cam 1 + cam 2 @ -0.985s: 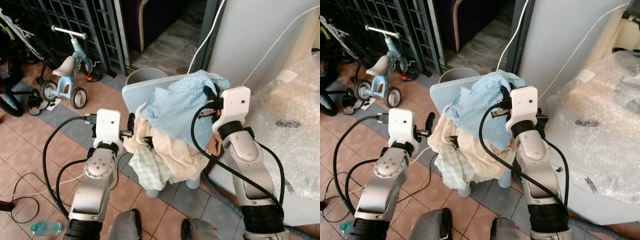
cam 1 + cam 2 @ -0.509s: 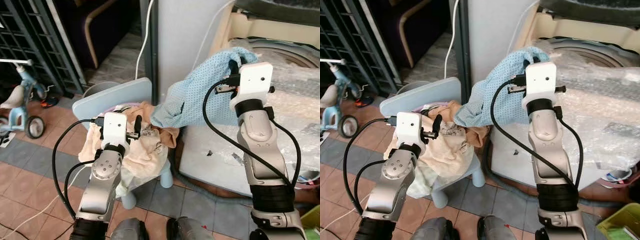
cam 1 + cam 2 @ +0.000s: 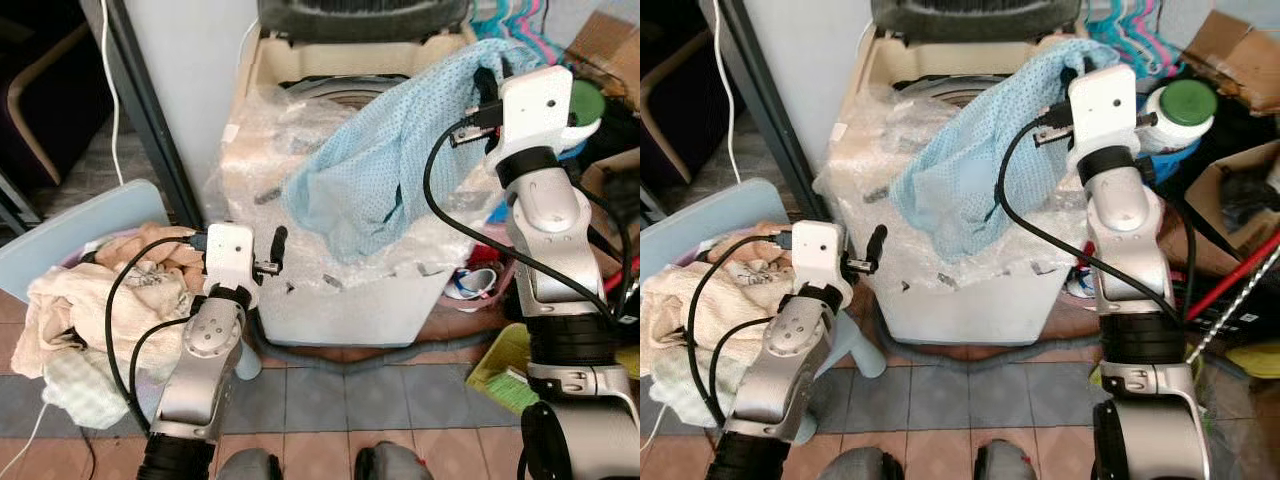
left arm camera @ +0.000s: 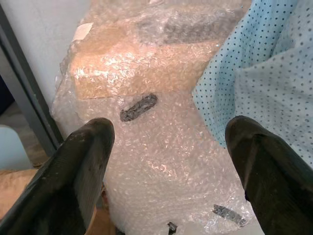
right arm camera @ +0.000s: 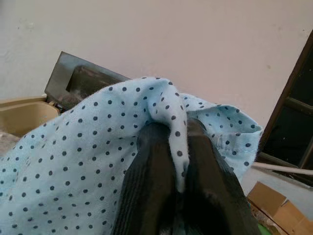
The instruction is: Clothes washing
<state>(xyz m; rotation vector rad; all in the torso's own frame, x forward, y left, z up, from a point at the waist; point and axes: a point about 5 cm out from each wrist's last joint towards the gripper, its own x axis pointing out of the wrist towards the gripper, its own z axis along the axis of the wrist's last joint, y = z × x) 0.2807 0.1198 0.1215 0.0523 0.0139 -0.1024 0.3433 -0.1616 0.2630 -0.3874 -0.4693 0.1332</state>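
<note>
Blue dotted garment [image 3: 380,165] hangs from right gripper [image 5: 177,134] above washing machine [image 3: 330,290].

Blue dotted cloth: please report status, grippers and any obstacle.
Right gripper shut on blue dotted cloth, held high over washing machine. Left gripper open, holding nothing. Bubble wrap drapes the machine top.

Bubble wrap [image 3: 300,190] covering washing machine [image 3: 350,300] top.

One blue dotted garment [image 3: 385,160], one washing machine [image 3: 340,270], one heap of clothes [image 3: 90,300], two grippers: left gripper [image 3: 278,250], right gripper [image 3: 486,82].
</note>
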